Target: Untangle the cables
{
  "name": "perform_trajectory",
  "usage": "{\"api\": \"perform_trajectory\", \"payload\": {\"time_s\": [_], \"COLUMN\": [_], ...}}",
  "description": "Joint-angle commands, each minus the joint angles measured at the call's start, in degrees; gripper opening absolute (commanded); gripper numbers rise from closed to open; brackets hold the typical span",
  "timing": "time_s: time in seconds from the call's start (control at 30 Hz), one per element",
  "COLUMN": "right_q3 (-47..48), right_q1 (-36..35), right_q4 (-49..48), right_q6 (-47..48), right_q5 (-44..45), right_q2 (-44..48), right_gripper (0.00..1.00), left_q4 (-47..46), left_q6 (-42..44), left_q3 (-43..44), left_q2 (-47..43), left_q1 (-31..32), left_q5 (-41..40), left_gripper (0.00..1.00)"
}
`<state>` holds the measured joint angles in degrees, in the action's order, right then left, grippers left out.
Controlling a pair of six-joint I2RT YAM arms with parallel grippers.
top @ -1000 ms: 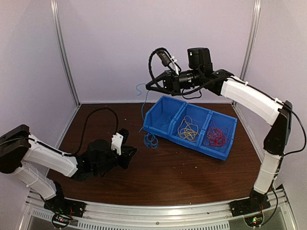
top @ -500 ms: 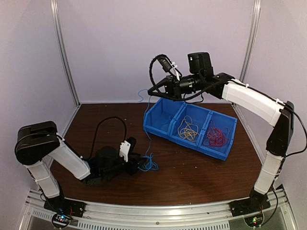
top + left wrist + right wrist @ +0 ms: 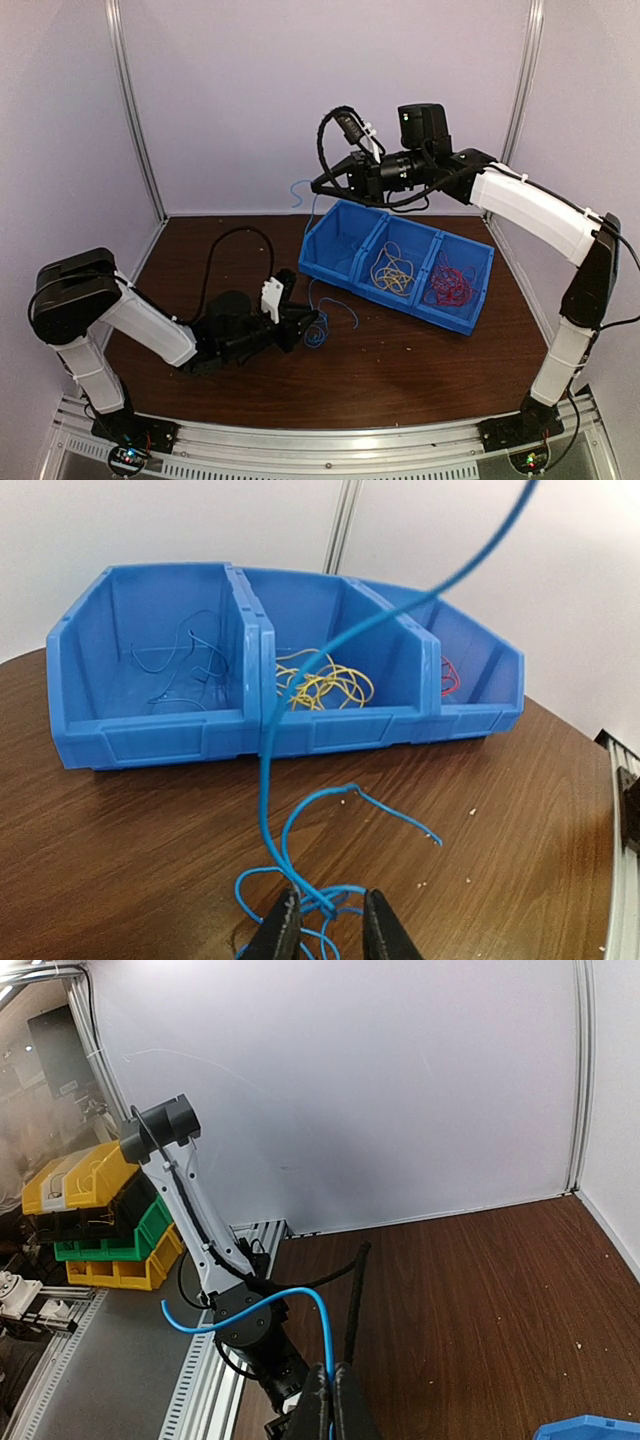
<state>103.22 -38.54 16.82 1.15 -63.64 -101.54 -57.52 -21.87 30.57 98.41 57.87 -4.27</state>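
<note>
Right gripper (image 3: 318,186) is up above the bin's (image 3: 340,240) left end, and the blue cable (image 3: 318,332) hangs from its tip down to the table (image 3: 400,370). Left gripper (image 3: 302,323) low, tips at the cable's coil. Bin has 3 compartments - yellow cables (image 3: 392,272) middle, red cables (image 3: 450,285) right.

Left arm (image 3: 150,328): white shells, black joints.
Right arm (image 3: 525,210): white shells, black elbow, black cable (image 3: 322,135) looped at wrist.
Bases (image 3: 130,428): black, small lights.
Left gripper (image 3: 330,905): black tapered fingers, white side plate (image 3: 272,297).
</note>
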Motion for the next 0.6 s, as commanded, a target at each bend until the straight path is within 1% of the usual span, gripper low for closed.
{"api": "perform_trajectory", "payload": {"time_s": [0.0, 0.07, 0.27, 0.37, 0.57], "right_q3": [0.20, 0.60, 2.29, 2.59, 2.04], "right_q1": [-0.27, -0.27, -0.29, -0.28, -0.30], "right_q4": [-0.52, -0.33, 0.60, 0.76, 0.80], "right_q6": [-0.18, -0.18, -0.18, -0.27, 0.06], "right_q5": [-1.37, -1.53, -2.20, -2.51, -2.27], "right_q2": [2.38, 2.61, 3.15, 3.41, 3.45], "right_gripper": [0.00, 0.00, 0.00, 0.00, 0.00], "left_q4": [-1.66, -1.54, -3.84, -3.84, -4.76], "left_q6": [-0.22, -0.72, -2.85, -3.24, -4.51], "left_q3": [2.09, 3.22, 3.17, 2.72, 0.51], "left_q2": [4.07, 5.93, 9.13, 9.34, 7.10], "left_q1": [0.23, 0.22, 0.18, 0.23, 0.27], "left_q5": [-0.28, 0.10, 1.00, 0.39, 0.64], "left_gripper": [0.20, 0.19, 0.22, 0.25, 0.25]}}
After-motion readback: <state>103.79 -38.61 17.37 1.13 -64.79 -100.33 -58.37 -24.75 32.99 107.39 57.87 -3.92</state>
